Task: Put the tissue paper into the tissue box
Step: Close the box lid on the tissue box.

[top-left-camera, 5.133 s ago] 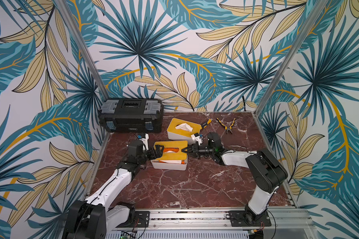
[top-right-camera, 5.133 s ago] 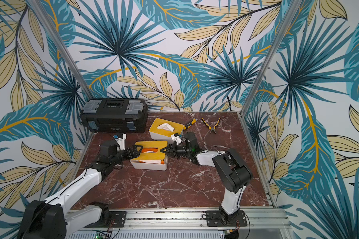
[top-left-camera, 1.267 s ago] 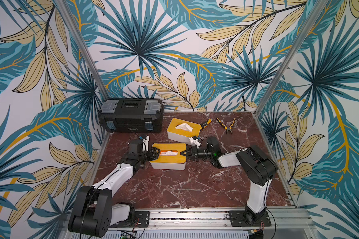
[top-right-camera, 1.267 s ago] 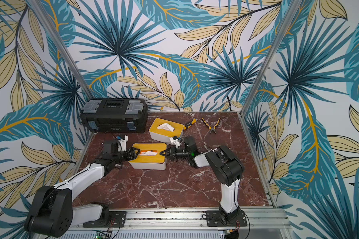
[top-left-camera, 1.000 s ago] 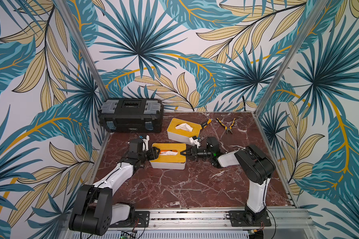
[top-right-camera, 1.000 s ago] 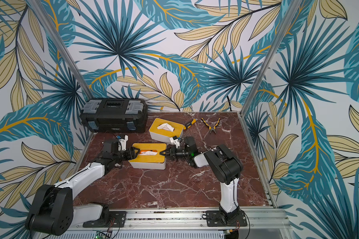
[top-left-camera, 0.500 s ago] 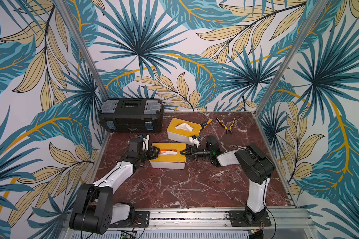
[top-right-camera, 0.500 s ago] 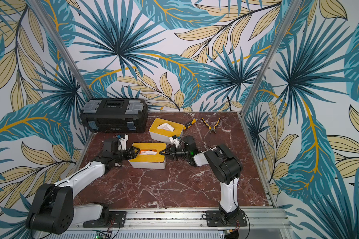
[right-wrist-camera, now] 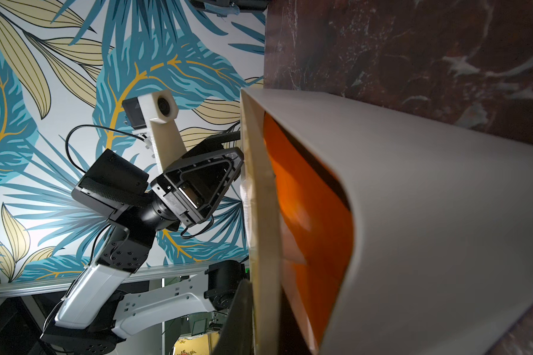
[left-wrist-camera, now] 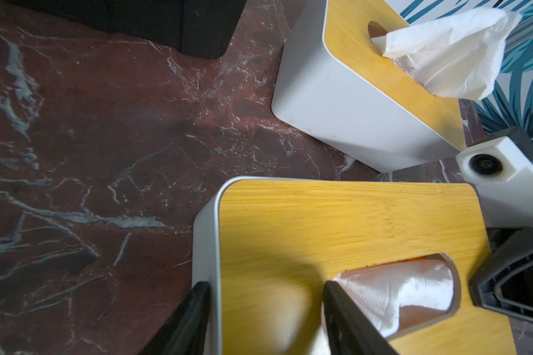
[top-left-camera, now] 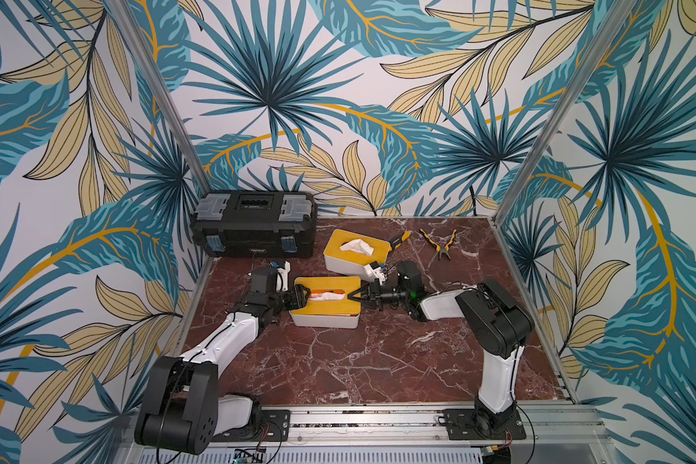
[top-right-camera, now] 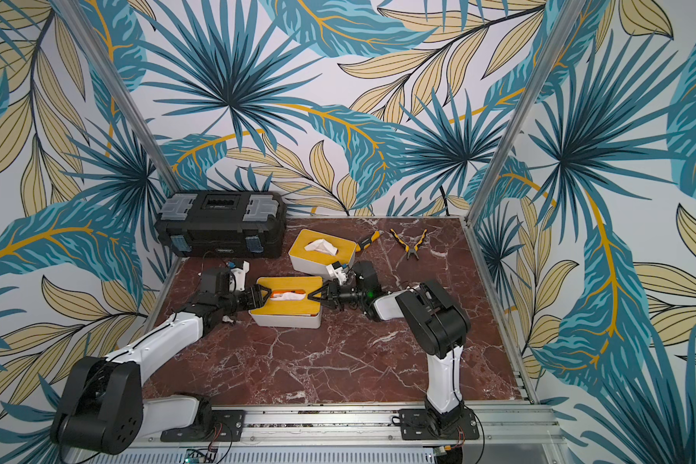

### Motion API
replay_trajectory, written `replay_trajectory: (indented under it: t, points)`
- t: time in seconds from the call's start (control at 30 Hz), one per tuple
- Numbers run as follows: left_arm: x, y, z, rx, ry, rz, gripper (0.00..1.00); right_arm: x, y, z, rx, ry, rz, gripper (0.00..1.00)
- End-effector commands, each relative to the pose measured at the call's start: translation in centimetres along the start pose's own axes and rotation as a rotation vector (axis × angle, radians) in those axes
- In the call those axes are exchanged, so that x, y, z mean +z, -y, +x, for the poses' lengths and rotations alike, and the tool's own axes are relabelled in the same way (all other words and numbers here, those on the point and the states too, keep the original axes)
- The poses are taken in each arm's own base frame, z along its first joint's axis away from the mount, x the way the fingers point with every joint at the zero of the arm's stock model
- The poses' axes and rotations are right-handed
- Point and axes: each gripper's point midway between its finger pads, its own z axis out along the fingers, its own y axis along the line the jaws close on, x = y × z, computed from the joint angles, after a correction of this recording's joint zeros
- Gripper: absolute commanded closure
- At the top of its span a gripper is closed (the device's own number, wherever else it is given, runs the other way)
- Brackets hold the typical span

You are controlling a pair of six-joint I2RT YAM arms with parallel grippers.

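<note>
Tissue paper [top-left-camera: 326, 296]: white, bunched, bulging up through the slot of the bamboo lid [top-left-camera: 330, 308]. The lid tops the tissue box [top-left-camera: 322, 320], which sits on the tabletop [top-left-camera: 338, 361] between the two grippers.

At one end of the box, the left gripper [top-left-camera: 300, 295] is spread. One finger [left-wrist-camera: 194, 310] lies against the outer white wall. The other finger [left-wrist-camera: 339, 307] rests on the lid at the slot's rim, touching the tissue.

At the opposite end, the right gripper [top-left-camera: 355, 297] is pressed almost together on the lid's edge. Its wrist view shows only one finger [right-wrist-camera: 237, 313], flat along the lid's top face. The lid stands raised off the box wall at this end, and an orange pack [right-wrist-camera: 305, 199] is visible in the gap.

A second tissue box [top-left-camera: 354, 257], with a tissue standing out of it, sits just behind the right gripper. The black toolbox [top-left-camera: 254, 229] is well behind the left gripper. The pliers [top-left-camera: 438, 243] are well beyond the right gripper.
</note>
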Motion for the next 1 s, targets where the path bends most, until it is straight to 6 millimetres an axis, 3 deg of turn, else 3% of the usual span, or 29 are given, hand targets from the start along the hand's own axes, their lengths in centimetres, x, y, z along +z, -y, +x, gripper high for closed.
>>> replay_trajectory:
  t: [0.0, 0.5, 0.97]
  points:
    - [-0.4, 2.9, 2.1, 0.016, -0.113, 0.126, 0.36, 0.6, 4.7, 1.1, 0.103, -0.002, 0.123, 0.89]
    - [-0.9, 3.6, 1.8, 0.009, -0.104, 0.16, 0.28, 1.2, 5.3, 1.0, 0.179, -0.008, 0.068, 1.0]
    - [-1.0, 4.0, 1.6, -0.009, -0.077, 0.185, 0.25, 1.0, 4.5, 1.2, 0.215, -0.012, 0.058, 1.0]
